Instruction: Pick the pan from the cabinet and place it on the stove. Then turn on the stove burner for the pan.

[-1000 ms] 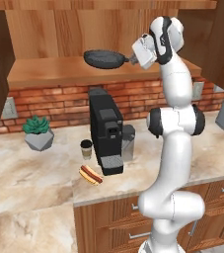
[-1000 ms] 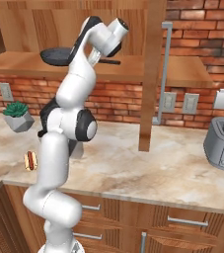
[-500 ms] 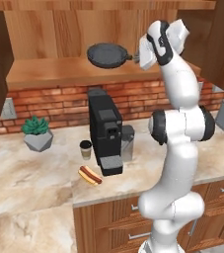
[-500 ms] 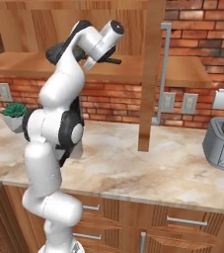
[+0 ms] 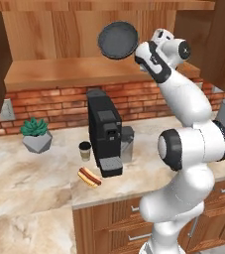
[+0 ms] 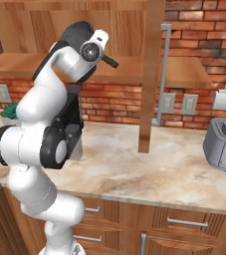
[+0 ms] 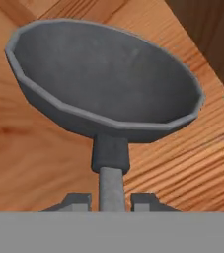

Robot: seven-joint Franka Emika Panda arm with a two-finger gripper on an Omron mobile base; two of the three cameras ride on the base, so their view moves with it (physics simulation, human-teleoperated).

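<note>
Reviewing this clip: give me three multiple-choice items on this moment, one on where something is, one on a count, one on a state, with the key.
1. Where is the pan?
A. On the counter beside the hot dog
B. In the air in front of the open cabinet
C. On top of the coffee machine

2. How many paper cups stand on the counter in the left base view?
A. One
B. Two
C. Three

3. What is the gripper doing?
A. Open above the toaster
B. Shut on nothing
C. Shut on the pan's handle

Key: B, the pan hangs clear of the cabinet shelf; A, one cup stands left of the coffee machine; C, the hand view shows the fingertips either side of the handle.
</note>
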